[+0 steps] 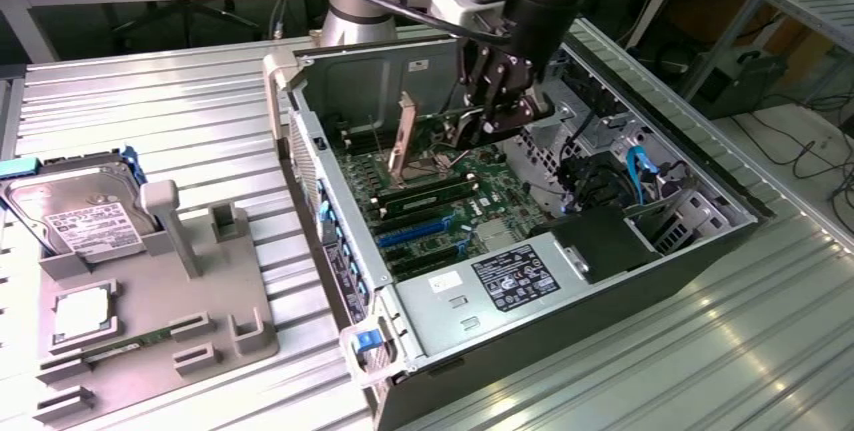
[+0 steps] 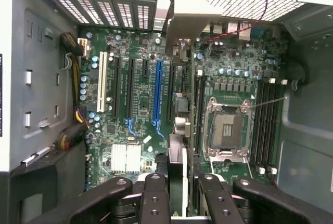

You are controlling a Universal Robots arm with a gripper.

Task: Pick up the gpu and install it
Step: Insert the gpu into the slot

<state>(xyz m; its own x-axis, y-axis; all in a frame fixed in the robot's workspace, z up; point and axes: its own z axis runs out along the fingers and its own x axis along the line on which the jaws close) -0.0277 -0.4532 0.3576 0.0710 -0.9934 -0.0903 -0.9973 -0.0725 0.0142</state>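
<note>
Holding the gpu [image 2: 178,172] tight by its top edge, the gripper [image 1: 497,116] hangs inside the open case [image 1: 694,241]. The card stands on edge under the fingers [image 2: 154,195], its long side running along the board's [image 2: 140,104] slots [image 2: 157,96], just beside the blue one.
</note>
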